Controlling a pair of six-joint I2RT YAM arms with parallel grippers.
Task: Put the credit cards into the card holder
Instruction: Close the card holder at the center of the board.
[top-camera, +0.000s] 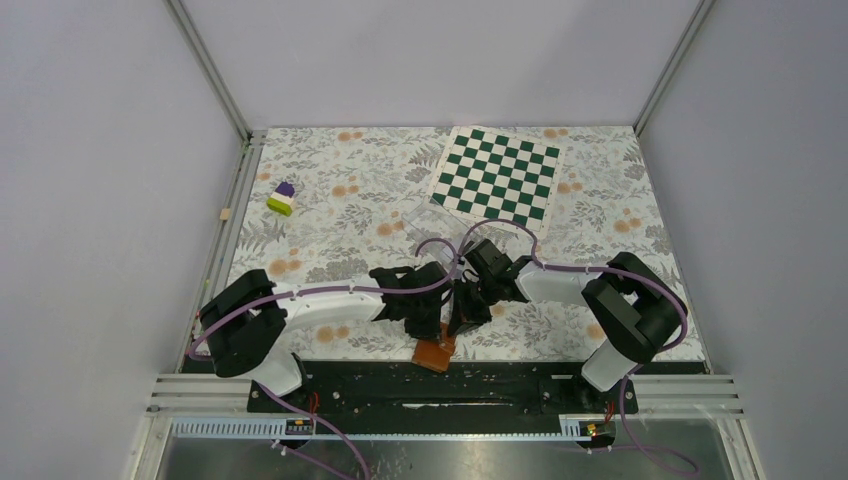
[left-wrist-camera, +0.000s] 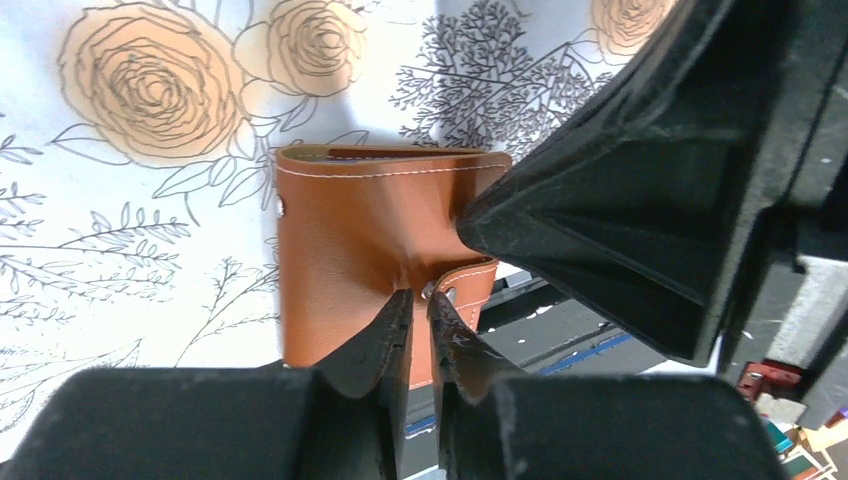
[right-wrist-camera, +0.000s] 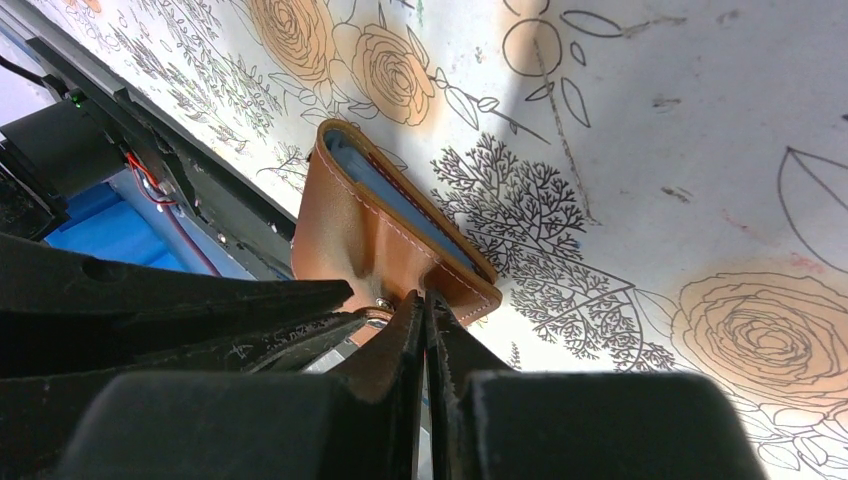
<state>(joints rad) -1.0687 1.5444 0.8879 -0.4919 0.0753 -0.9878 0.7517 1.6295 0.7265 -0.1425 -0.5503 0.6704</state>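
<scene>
The card holder (top-camera: 436, 353) is a brown leather wallet, folded, lying at the near table edge and partly over the black rail. It shows in the left wrist view (left-wrist-camera: 350, 240) with its snap tab, and in the right wrist view (right-wrist-camera: 350, 235) with pale blue pockets inside. My left gripper (top-camera: 428, 318) (left-wrist-camera: 420, 298) is slightly open, its tips at the leather by the snap tab. My right gripper (top-camera: 468, 312) (right-wrist-camera: 424, 300) is shut on the wallet's edge right beside it. The two grippers nearly touch. No credit cards are in view.
A clear plastic case (top-camera: 440, 222) lies just beyond the grippers. A green-and-white checkerboard (top-camera: 497, 175) is at the back right. A purple, white and green block (top-camera: 282, 198) and a small beige cube (top-camera: 226, 213) are at the left. The black base rail (top-camera: 400, 385) runs along the near edge.
</scene>
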